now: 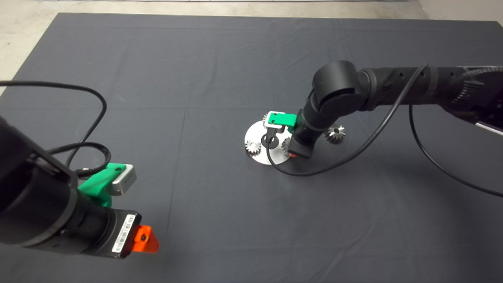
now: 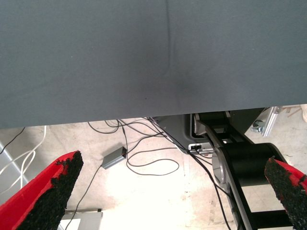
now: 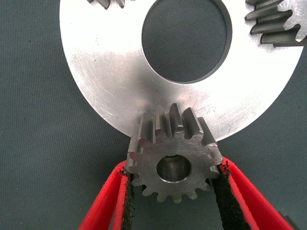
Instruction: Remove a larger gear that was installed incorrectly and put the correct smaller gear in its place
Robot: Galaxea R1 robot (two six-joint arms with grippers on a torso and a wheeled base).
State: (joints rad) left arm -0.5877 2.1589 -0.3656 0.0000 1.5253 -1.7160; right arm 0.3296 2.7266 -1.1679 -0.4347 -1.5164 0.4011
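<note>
My right gripper (image 3: pixel 175 196) is shut on the smaller gear (image 3: pixel 173 163), its black pads (image 3: pixel 125 194) pressed on the teeth at both sides. The gear sits upright at the rim of the round silver plate (image 3: pixel 105 72). In the head view the right wrist hangs over the plate (image 1: pixel 253 135) and hides most of this gear (image 1: pixel 286 144). The larger gear (image 1: pixel 335 134), with long flaring teeth, lies on the mat just right of the plate, beside the right arm. My left gripper (image 1: pixel 147 239) waits at the lower left, open and empty (image 2: pixel 168 201).
Two more small gears stand on the plate: one at its near left (image 1: pixel 253 147), one at its far edge (image 1: pixel 266 117), partly behind the green camera mount. Both show in the right wrist view (image 3: pixel 276 21) (image 3: pixel 108 4). A black cable (image 1: pixel 314 171) loops across the mat near the plate.
</note>
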